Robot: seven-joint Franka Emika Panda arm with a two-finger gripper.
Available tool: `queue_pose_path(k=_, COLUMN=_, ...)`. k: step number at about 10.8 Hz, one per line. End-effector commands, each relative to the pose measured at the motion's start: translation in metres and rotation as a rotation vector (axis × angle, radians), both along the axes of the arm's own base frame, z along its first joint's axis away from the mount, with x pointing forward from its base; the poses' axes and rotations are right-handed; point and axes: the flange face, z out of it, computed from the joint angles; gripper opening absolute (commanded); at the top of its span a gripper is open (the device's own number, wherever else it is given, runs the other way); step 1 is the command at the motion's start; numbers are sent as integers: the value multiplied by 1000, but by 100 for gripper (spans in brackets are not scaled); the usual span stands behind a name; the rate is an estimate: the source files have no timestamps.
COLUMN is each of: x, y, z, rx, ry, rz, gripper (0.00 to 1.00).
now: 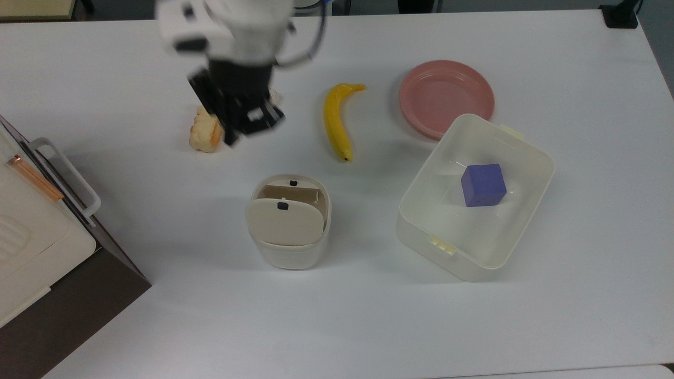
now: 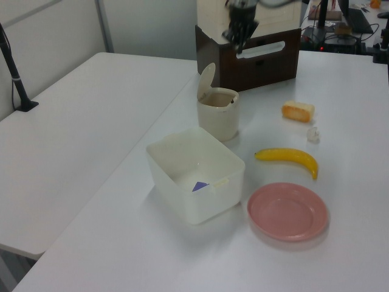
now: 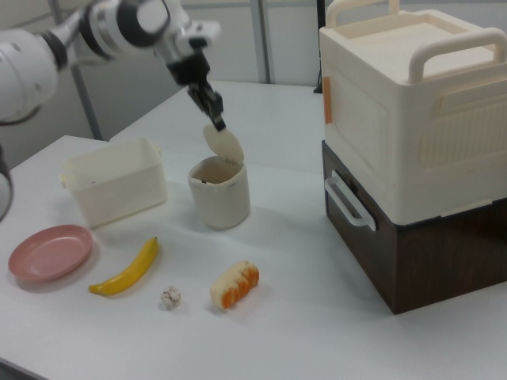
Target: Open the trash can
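The trash can (image 1: 288, 247) is a small cream-white bin standing mid-table, also seen in the left view (image 2: 217, 120) and the right view (image 3: 219, 198). Its beige lid (image 1: 284, 221) stands tilted up on its hinge, so the inside shows; the raised lid (image 3: 223, 142) is plain in the right view. A small black button (image 1: 293, 183) sits on the far rim. My gripper (image 1: 231, 138) hangs in the air up and to the top view's left of the bin, clear of it and shut on nothing. In the right view, the gripper (image 3: 215, 121) sits just above the lid's top edge.
A banana (image 1: 335, 123) and a pink plate (image 1: 446, 97) lie beyond the bin. A translucent tub (image 1: 447, 258) holds a purple cube (image 1: 483, 185). A bread piece (image 1: 202, 136) lies under the gripper. A cream case on a brown cabinet (image 1: 79, 284) stands at the top view's left.
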Motion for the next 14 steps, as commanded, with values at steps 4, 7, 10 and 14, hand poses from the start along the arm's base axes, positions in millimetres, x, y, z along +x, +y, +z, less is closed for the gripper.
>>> queue_pose_path(k=4, x=-106, y=-66, z=100, rx=80, ry=3, rz=82, gripper=0)
queue_pose_path(k=7, x=-155, y=-91, z=105, rx=132, ry=49, rz=140, gripper=0)
queue_pose_path(k=10, x=-171, y=-97, z=93, rx=155, ry=95, rz=209, gripper=0)
queue_pose_path(k=14, x=-169, y=-101, z=58, rx=191, ry=149, rz=218, gripper=0)
